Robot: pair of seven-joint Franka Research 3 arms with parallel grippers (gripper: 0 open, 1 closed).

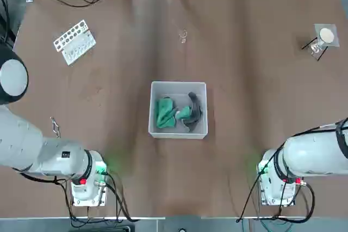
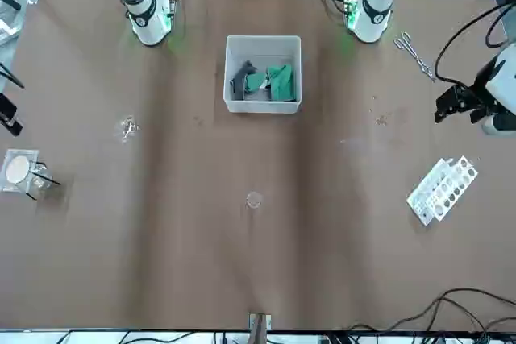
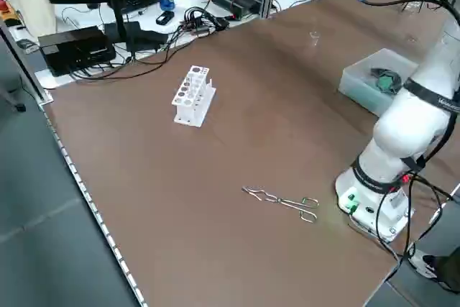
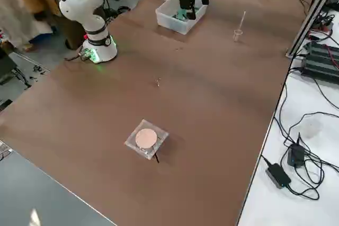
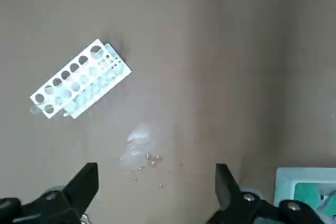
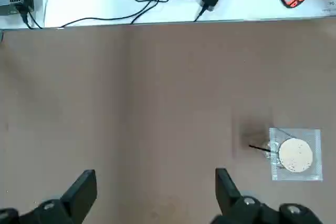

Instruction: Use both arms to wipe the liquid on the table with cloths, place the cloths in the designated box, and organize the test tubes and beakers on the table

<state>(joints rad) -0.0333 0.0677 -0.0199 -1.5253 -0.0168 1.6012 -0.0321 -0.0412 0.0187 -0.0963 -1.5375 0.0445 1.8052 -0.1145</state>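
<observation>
Though raised well clear of the large matte brown tabletop (image 1: 244, 80), both set for work. On the near left, the left gripper (image 5: 156, 190), fingers spread wide, nothing between them. On the near right, the right gripper (image 6: 155, 190), equally wide and empty.

Just beyond the left arm's base, thin metal tongs (image 1: 55, 127), flat on the table. Farther out on the left, a small patch of clear droplets (image 5: 140, 153), apparently unwiped.

At the middle, the square open-topped box of pale grey-white plastic (image 1: 178, 85). Bunched inside it, the soft teal-green cloths with dark grey parts (image 1: 166, 112), one beside the other and touching.

Likely light, limp and easy to crush. Best pinched from straight above on a raised fold, never at a flat edge. Expect draping and trailing corners once lifted. Keep the fingertips off the low walls, since so light a bin could probably slide or tip.

Toward the far left, a white plastic rack with rows of holes (image 1: 74, 43). At the far centre, a tiny clear glass vessel (image 1: 183, 37), probably fragile and slippery, so grip gently around the wall. At the far right corner, a square wire gauze with a pale round centre (image 1: 325, 36).
</observation>
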